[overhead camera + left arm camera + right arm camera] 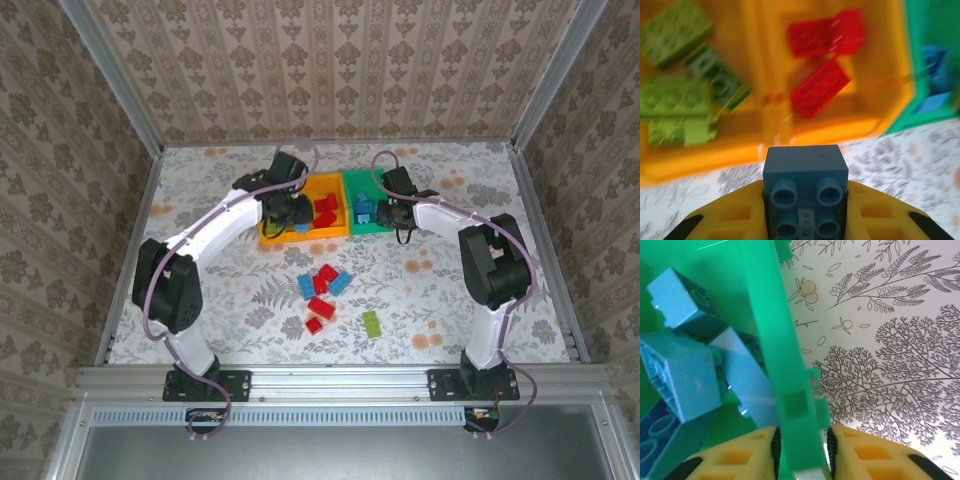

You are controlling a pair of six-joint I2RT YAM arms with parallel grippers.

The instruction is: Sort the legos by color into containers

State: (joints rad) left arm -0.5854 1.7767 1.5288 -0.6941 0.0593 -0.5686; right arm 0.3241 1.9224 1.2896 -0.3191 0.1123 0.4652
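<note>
- The left fingers [735, 215] are clamped on a blue brick [805, 170], studs facing the camera. It hangs over the orange bins and left of the green bin [775, 340], where it belongs.
- The right fingers [730, 460] are closed on the green bin's side wall, one finger inside and one outside. Blue bricks [680, 375] lie piled just inside that wall.
- Risk: to reach the green bin, the held brick probably has to pass the orange bin of red bricks [840, 131] just to its left. Letting go early would mix the colours. The orange bin of lime bricks [695, 162], further left, is a less likely mistake.
- Risk: any lift or sideways pull by the right arm would likely tilt or drag the green bin and could spill its bricks or shove the neighbouring bin.
- Risk: both arms work close to the green bin, so they could knock together above it.
- Loose legos [327, 275] in red, blue and lime sit on the counter nearer the arm bases than the green bin, not yet sorted.
- No brand, label or writing can be read on any brick or bin.
</note>
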